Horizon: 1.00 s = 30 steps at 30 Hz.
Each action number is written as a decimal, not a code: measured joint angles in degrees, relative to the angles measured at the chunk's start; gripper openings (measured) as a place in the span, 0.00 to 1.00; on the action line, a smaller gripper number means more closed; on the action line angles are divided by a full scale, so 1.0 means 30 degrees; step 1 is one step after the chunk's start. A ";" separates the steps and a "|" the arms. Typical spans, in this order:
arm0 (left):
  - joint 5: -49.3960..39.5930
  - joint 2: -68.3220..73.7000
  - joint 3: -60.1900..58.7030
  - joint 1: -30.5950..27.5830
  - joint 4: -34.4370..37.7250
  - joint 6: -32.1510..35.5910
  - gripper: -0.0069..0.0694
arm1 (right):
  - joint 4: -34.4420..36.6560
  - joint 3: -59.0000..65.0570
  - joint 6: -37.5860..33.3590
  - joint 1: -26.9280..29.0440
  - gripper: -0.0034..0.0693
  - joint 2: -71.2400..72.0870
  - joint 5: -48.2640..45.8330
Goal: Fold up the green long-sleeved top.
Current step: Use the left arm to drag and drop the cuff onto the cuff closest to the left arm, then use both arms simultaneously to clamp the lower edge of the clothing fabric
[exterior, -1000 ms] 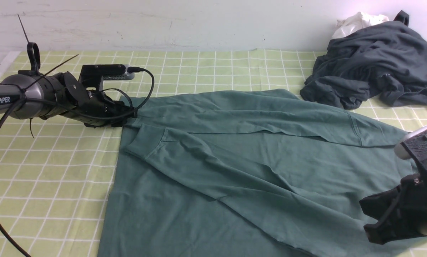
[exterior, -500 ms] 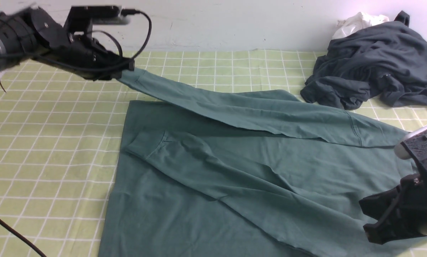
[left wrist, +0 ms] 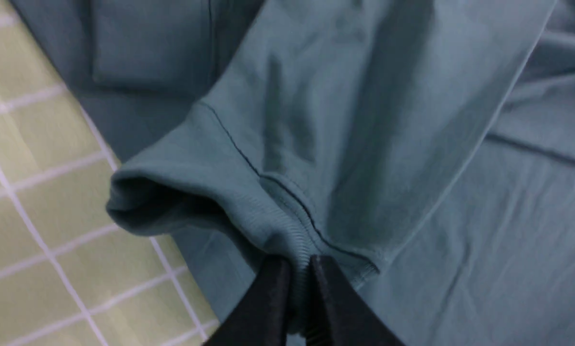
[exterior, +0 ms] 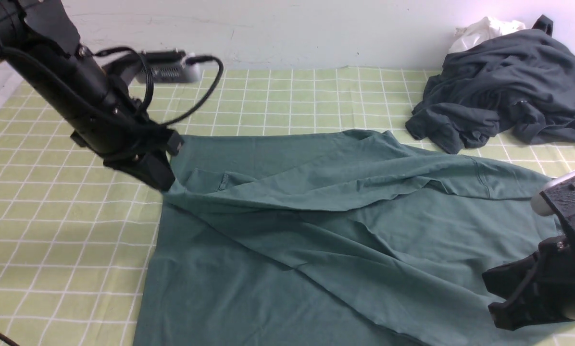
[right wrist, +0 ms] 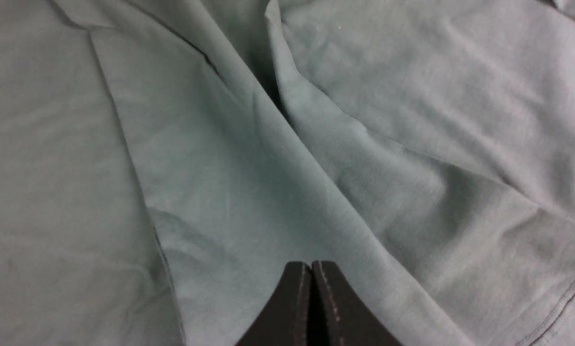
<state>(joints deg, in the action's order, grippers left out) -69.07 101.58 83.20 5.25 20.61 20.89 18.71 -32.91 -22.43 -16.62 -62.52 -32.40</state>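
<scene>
Moved, front view: left gripper (exterior: 165, 181), half a second back raised at the far left with the sleeve (exterior: 316, 187) stretched out, now sits lower and nearer, at the left edge of the green top (exterior: 268, 269). Sleeve now drapes slack across the body, covering part of the second cuff (exterior: 206, 179). Unmoved: right gripper (exterior: 506, 293) at the near right, over the top's right side; dark garment (exterior: 504, 96) far right; white cloth (exterior: 484, 29) behind it, mostly hidden. Top lies spread on the checked tablecloth (exterior: 52, 230), its near edge cut off by the frame. Left fingertips stand out plainly against the fabric.

Left wrist view: jaws almost together, pinching the ribbed edge of the cuff (left wrist: 249, 211); cuff mouth gapes beside them.

Right wrist view: jaws pressed fully together, nothing between them, above creased green fabric; contact with the fabric cannot be told.
</scene>
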 joint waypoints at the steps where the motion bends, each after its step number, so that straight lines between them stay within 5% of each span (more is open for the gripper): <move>1: 0.0000 -0.0345 -0.0819 0.0060 -0.0156 0.0000 0.12 | 0.0019 0.0000 0.0000 0.0000 0.03 0.0000 -0.0051; 14: 0.2678 -0.3657 -0.7437 0.1350 -0.0667 0.0000 0.16 | 0.0474 0.0000 0.0000 0.0000 0.03 0.0035 -0.0092; 21: 0.2154 -0.5832 -0.9438 0.1763 -0.0775 -0.0528 0.37 | 0.0490 0.0000 0.0000 0.0000 0.03 0.0035 -0.0610; 30: 0.2239 -0.8438 -1.4365 0.6536 -0.3020 0.0147 0.46 | 0.0713 0.0000 0.0000 0.0000 0.03 0.0035 -0.0686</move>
<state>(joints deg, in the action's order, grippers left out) -62.35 76.27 40.10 24.86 11.55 21.33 20.85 -32.91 -22.43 -16.62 -62.41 -34.46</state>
